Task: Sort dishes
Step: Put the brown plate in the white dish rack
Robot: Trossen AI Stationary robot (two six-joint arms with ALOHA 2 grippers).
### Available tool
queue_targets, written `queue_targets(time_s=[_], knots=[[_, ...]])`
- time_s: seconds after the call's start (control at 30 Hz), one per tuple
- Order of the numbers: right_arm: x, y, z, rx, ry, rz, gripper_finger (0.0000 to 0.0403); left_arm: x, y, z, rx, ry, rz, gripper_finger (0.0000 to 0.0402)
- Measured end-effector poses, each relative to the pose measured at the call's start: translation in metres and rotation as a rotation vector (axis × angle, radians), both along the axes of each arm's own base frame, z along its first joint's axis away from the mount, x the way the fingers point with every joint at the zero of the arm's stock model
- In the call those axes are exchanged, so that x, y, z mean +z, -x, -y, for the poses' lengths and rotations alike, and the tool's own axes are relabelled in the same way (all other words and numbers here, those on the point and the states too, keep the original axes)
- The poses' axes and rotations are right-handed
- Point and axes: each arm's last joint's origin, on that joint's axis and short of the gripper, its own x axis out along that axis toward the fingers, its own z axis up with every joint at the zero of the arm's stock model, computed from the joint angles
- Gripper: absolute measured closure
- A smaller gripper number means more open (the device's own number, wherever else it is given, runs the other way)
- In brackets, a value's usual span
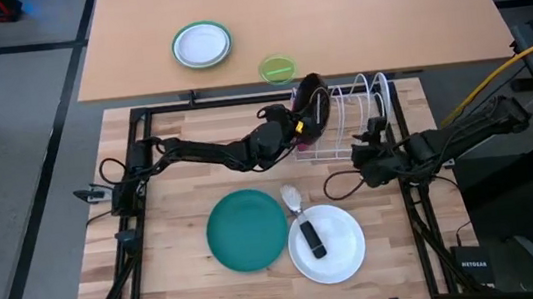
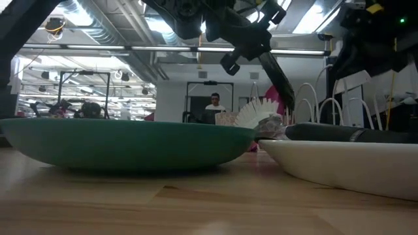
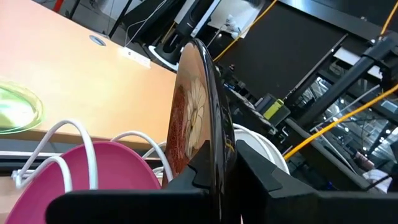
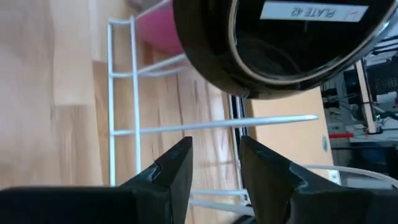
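Note:
My left gripper (image 1: 301,115) reaches from the table's left to the white wire rack (image 1: 349,118) and is shut on the dark red patterned plate (image 1: 314,99), which stands on edge over the rack. The pink plate (image 3: 93,177) stands in a rack slot beside it. The teal-green plate (image 1: 247,230) and the white plate (image 1: 327,244) lie flat on the near part of the table. My right gripper (image 4: 214,163) hovers open and empty at the rack's near right side. My left gripper pinches the dark red plate's rim (image 3: 210,146) between its two fingers, one on the patterned face and one on the dark back. The fingers come roughly level from the table's left. The plate stands on edge, slightly tilted; whether its lower rim touches the rack is hidden.
A black-handled utensil (image 1: 306,231) lies on the white plate. A small white plate with a green rim (image 1: 201,44) and a lime-green bowl (image 1: 277,69) sit on the far table. Rack wires (image 4: 186,127) lie just past my right fingers.

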Motion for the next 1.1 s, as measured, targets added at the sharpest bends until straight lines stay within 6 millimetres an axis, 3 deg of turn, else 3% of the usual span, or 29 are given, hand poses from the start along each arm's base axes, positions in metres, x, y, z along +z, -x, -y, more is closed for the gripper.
queue_targets(time_s=[0.23,0.5,0.83,1.1], knots=[[-0.002,-0.011,-0.003,-0.074,-0.067,0.132,0.0267,-0.005,-0.001,-0.002,0.001,0.014,-0.024,0.0376],[-0.013,-0.032,-0.009,-0.081,-0.069,0.138,0.0267,-0.014,-0.002,-0.004,-0.009,0.042,-0.058,0.0372],[-0.048,-0.059,-0.014,-0.152,0.011,0.042,0.0267,-0.020,-0.002,-0.004,-0.018,0.028,-0.151,0.0371],[-0.068,-0.067,-0.018,-0.140,-0.017,-0.064,0.0267,-0.030,0.002,-0.015,0.046,0.045,-0.253,0.0374]])
